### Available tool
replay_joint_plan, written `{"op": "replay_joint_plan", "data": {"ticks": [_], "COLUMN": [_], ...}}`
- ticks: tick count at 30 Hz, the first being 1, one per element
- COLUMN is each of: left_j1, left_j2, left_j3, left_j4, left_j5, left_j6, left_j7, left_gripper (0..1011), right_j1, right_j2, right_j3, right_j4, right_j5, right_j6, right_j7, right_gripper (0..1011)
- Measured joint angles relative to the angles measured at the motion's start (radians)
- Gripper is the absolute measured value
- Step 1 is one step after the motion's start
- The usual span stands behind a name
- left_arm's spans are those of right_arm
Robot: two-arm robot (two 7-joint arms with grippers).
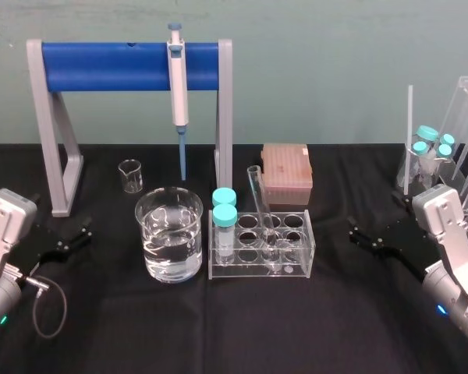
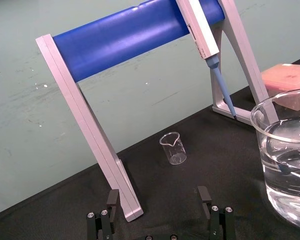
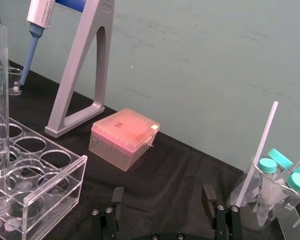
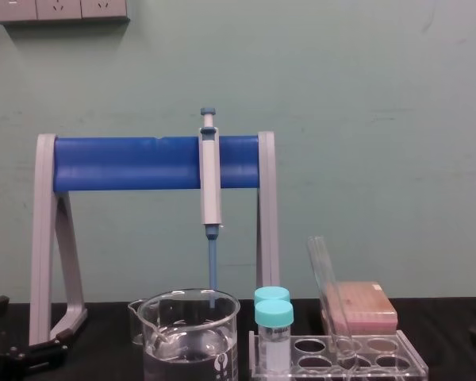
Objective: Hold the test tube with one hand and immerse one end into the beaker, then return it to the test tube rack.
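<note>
Black fingers of the right gripper (image 1: 361, 235) are spread wide and hold nothing, low over the dark cloth. Off to the left of its tips sits the test tube rack (image 1: 259, 269), clear acrylic with round holes. The test tube (image 1: 260, 204) leans in a middle hole, its open mouth tilted away from this gripper. Beyond the rack from here stands the beaker (image 1: 147, 226), wide, spouted glass about half full of water. The left gripper (image 1: 78, 232) waits past it, equally open and empty.

The right gripper looks best placed for the grasp. It should probably pinch the thin, slick glass high on the bare upper stretch and match the tube's lean. A lift along that lean would avoid levering against the hole or the two teal-capped tubes (image 1: 225, 209) beside it. Gentle pressure is wise, since the tube is round, smooth and brittle.
</note>
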Motion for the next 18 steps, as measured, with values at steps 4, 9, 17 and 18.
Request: {"op": "replay_joint_plan", "data": {"ticks": [4, 9, 17, 18], "left_j1": [0.0, 0.0, 0.0, 0.0], "left_j2": [0.0, 0.0, 0.0, 0.0], "left_j3": [0.0, 0.0, 0.0, 0.0], "left_j4": [0.0, 0.0, 0.0, 0.0], "left_j5": [0.0, 0.0, 0.0, 0.0], "left_j6": [0.0, 0.0, 0.0, 0.0], "left_j7": [0.0, 0.0, 0.0, 0.0], "left_gripper": [1000, 1000, 1000, 1000], "right_j1": [-0.005, -0.006, 0.017, 0.021], "right_j2": [-0.008, -0.026, -0.055, -0.059], "right_j3": [0.023, 0.069, 0.109, 0.11], "right_j4": [-0.005, -0.029, -0.079, -0.089], "right_j5": [0.037, 0.134, 0.251, 0.261], "right_j6": [-0.002, 0.001, 0.015, 0.019], "right_j7": [0.036, 0.112, 0.243, 0.265], "right_gripper": [1002, 1002, 1002, 1002]}}
